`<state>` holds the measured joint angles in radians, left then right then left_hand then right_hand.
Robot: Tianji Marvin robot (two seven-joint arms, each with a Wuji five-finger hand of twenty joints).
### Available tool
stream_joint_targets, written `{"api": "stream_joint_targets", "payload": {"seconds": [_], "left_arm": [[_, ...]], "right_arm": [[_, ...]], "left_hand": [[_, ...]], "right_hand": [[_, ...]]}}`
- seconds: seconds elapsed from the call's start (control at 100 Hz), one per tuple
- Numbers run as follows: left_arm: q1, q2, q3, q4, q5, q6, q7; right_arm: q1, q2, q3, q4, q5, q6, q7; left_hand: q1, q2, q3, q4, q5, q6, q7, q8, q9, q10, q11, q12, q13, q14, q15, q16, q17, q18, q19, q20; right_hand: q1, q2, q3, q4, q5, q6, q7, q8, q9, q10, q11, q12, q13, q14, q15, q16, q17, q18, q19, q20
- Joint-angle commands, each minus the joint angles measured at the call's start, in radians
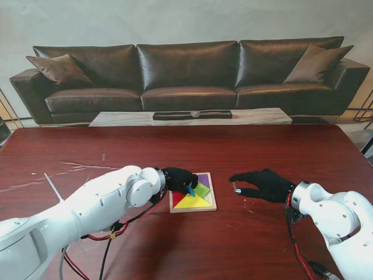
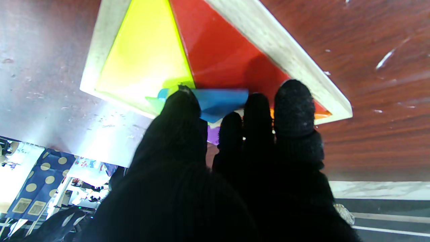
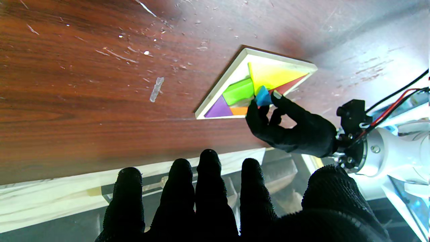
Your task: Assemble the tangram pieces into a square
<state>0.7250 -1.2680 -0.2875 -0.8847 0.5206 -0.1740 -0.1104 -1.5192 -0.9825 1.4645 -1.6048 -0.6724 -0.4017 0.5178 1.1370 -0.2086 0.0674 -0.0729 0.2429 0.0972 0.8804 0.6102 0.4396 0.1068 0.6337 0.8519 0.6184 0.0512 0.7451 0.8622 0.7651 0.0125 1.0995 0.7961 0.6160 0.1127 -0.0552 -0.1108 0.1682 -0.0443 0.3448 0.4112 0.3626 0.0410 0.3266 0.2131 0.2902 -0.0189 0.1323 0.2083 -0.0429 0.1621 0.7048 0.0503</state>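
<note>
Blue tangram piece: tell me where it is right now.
In the stand view the blue piece is pinched in the left hand, just over the wooden tray, above the yellow triangle and beside the green piece.

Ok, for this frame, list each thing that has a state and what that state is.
Left hand: half open, blue piece at its fingertips, over the tray.
Blue piece: pinched in the fingers, tilted, not yet seated.
Wooden tray: flat on the table, partly filled.
Yellow piece: seated in tray.
Red piece: seated in tray.
Right hand: open, holding nothing, beside the tray.
</note>
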Motion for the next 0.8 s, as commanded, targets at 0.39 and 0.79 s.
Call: {"api": "stream_joint_targets", "payload": {"seconds": [0.39,0.79], "left_arm": [[0.036,0.037,-0.013,-0.064,0.102,-0.009,0.07],[0.051,0.031,-0.004,-0.022,0.155,-0.073,0.175]], "right_arm": [[0.0,-0.001,-0.012,0.001,0.003,0.0,-0.001],[0.0,-0.001,-0.014,0.003,0.003,-0.001,-0.005]], "left_hand": [[0.05,-0.063,0.218,0.026,0.101,-0.091,-0.073,-0.012,-0.058,0.048,-0.057,-0.105,-0.047,0.029,-0.087,0.026,-0.086,0.033,0.027,-0.052],[0.125,-0.189,0.378,0.003,0.181,-0.108,-0.012,-0.018,0.053,0.005,-0.098,0.045,0.048,0.049,-0.208,0.129,-0.107,-0.012,-0.04,-0.103]], "right_hand": [[0.013,0.006,0.004,0.026,0.016,0.003,0.008,-0.008,0.008,-0.001,0.01,0.0,0.008,-0.016,-0.001,0.01,-0.016,0.012,-0.007,-0.02],[0.014,0.005,0.004,0.026,0.016,0.003,0.008,-0.008,0.007,-0.001,0.01,0.0,0.008,-0.016,-0.001,0.01,-0.015,0.012,-0.006,-0.019]]}}
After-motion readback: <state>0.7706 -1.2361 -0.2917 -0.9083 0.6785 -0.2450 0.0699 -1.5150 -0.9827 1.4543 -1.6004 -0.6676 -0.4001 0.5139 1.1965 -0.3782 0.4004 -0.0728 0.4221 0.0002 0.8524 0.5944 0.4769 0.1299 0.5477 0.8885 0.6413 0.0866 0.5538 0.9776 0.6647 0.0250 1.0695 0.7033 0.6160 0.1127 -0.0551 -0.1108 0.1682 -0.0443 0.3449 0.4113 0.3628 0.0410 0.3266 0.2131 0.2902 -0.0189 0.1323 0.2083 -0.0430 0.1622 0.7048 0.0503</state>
